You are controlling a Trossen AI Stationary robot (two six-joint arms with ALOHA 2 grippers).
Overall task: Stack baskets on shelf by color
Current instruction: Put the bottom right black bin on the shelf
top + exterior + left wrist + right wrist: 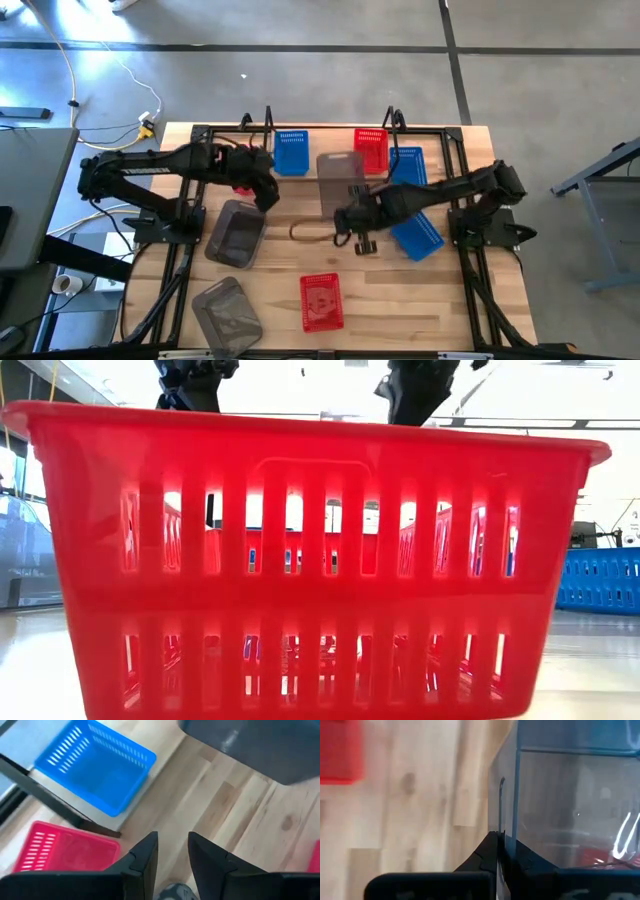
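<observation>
Clamped on the thin wall of a smoky grey basket (pixel 570 800), the right gripper (pixel 501 842) holds it raised over the table (pixel 420 300), between a blue basket (pixel 291 152) and a red basket (pixel 370 149) on the shelf (pixel 255 125); the left gripper (pixel 172 851) hangs nearby with jaws apart and nothing between them, a second red basket (pixel 65 851) just beside its fingers; two more grey baskets (pixel 236 233) lie nearer the table's front, and a third red basket (pixel 321 301) sits well apart from both grippers.
</observation>
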